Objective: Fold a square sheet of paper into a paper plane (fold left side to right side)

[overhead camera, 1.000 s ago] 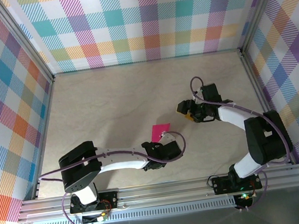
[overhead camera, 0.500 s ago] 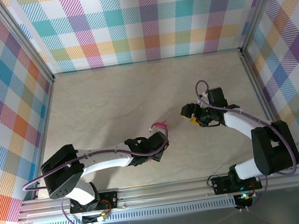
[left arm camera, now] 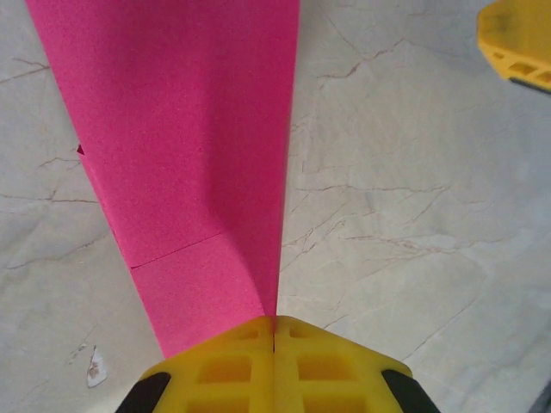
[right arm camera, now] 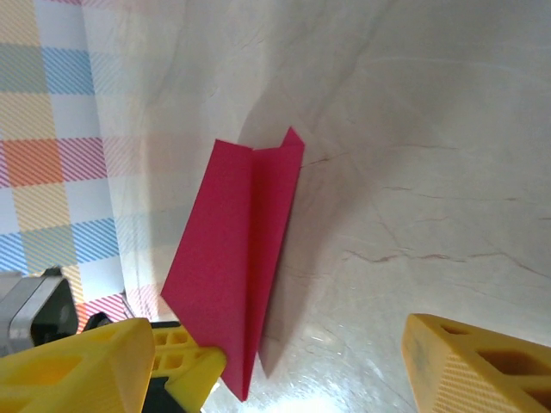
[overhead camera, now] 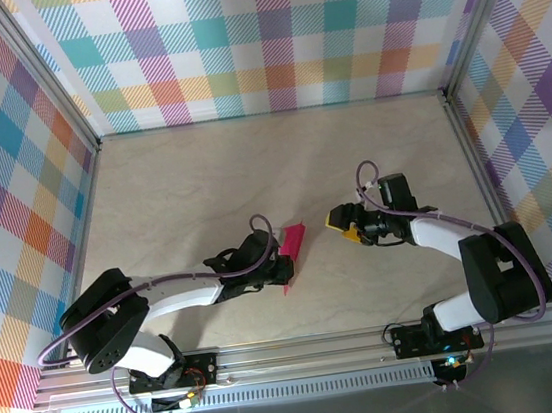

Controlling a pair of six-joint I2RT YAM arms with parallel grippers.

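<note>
left tool (overhead camera: 279,266) at near end of paper plane (overhead camera: 292,243), right tool (overhead camera: 344,226) apart on its right

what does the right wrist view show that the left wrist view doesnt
Right wrist: the paper plane's whole outline with its far tail edge, the plaid wall, and the right hand's spread fingers. Left wrist: the left hand shut on the plane's near end, and a white speck on the table. Both: the pink plane and the pale table.
</note>
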